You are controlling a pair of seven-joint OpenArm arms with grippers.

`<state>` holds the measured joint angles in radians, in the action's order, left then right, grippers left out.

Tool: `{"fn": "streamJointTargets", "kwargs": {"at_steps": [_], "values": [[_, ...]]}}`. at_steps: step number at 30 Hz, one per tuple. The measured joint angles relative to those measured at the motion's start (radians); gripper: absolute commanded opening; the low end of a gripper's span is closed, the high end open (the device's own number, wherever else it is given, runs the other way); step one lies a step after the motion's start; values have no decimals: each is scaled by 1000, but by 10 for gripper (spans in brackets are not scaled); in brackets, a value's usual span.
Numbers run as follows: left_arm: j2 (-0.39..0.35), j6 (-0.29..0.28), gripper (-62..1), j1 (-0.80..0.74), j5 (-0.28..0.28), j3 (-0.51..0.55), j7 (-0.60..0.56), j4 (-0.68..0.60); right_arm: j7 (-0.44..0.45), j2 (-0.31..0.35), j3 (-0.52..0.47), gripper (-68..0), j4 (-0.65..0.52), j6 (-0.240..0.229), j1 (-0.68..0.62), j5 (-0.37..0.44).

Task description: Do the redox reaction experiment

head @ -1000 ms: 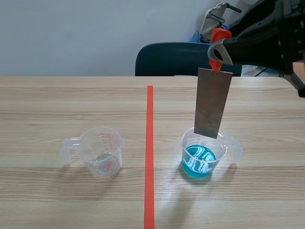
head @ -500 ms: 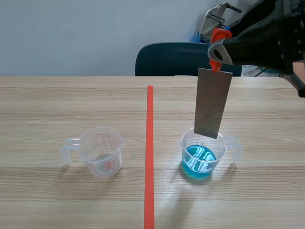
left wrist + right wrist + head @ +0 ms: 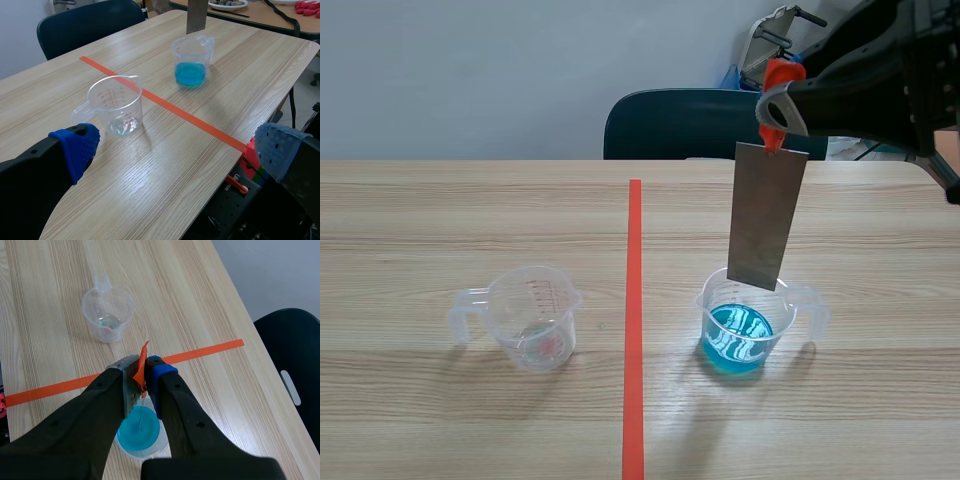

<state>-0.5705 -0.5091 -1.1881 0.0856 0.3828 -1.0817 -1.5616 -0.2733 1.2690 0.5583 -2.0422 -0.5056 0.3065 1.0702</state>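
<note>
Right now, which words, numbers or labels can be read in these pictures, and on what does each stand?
No text can be quoted as it reads.
Empty measuring cup: red scale lines and numbers on its wall, too small to read.
Cup of blue liquid: no legible marks.
Metal strip: no writing seen.

A grey metal strip (image 3: 767, 215) is hanging upright, its lower end over the blue-filled cup (image 3: 745, 325) standing at the near right. A clear cup (image 3: 535, 318) is standing at the near left.
</note>
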Motion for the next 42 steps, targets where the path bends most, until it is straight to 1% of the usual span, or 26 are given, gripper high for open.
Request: {"fn": "streamJointTargets", "kwargs": {"at_steps": [9, 10, 12, 15, 16, 17, 18, 19, 22, 24, 26, 27, 28, 29, 30, 33, 37, 40, 42], "values": [[0, 0, 14, 1, -8, 0, 0, 0, 0, 0, 0, -669, 0, 0, 0, 0], [0, 0, -9, 4, -8, 0, 0, 0, 0, 0, 0, -669, 0, 0, 0, 0], [0, 0, -150, 21, -7, 0, 0, 0, 0, 0, 0, -669, 0, 0, 0, 0], [0, 0, -388, 60, -8, 0, 6, 0, 0, 0, 0, -669, 0, 0, 0, 0], [0, 0, -458, 74, -6, 0, 18, 0, 0, 0, 0, -669, 0, 0, 0, 0], [0, 0, -518, 86, -6, 0, 26, 0, 0, 0, 0, -669, 0, 0, 0, 0], [0, 0, -563, 97, -7, 0, 26, 0, 0, 0, 0, -669, 0, 0, 0, 0], [0, 0, -577, 110, -6, 0, 26, 0, 0, 0, 0, -669, 0, 0, 0, 0], [0, 0, -577, 162, -4, 0, 26, 0, 0, 0, 0, -669, 0, 0, 0, 0], [0, -6, -577, 210, 7, 0, 26, 0, 0, 0, 0, -669, 0, 0, 0, 0], [0, -56, -577, 268, 31, 0, 43, 0, 0, 0, 0, -669, 0, 0, 0, 0], [0, -84, -577, 301, 50, -2, 75, -1, 0, 0, 0, -669, 0, 0, 0, 0], [0, -103, -577, 338, 62, -8, 117, -2, 0, 0, 0, -669, 0, 0, 0, 0], [0, -118, -577, 376, 61, -21, 160, -2, 0, 0, 0, -669, 0, 0, 0, 0], [0, -122, -577, 417, 60, -38, 198, -2, 0, 0, 0, -669, 0, 0, 0, 0], [-12, -140, -577, 544, 56, -122, 303, -2, 0, 0, 0, -669, 0, 0, 0, 0], [-50, -142, -577, 695, 51, -269, 395, -2, 0, 0, 0, -669, 0, 0, 0, 0], [-51, -142, -577, 794, 44, -358, 449, -2, 0, 0, 0, -669, 0, 0, 0, 0], [-50, -142, -577, 851, 24, -417, 494, -2, 0, 0, 0, -669, 0, 0, 0, 0]]}}
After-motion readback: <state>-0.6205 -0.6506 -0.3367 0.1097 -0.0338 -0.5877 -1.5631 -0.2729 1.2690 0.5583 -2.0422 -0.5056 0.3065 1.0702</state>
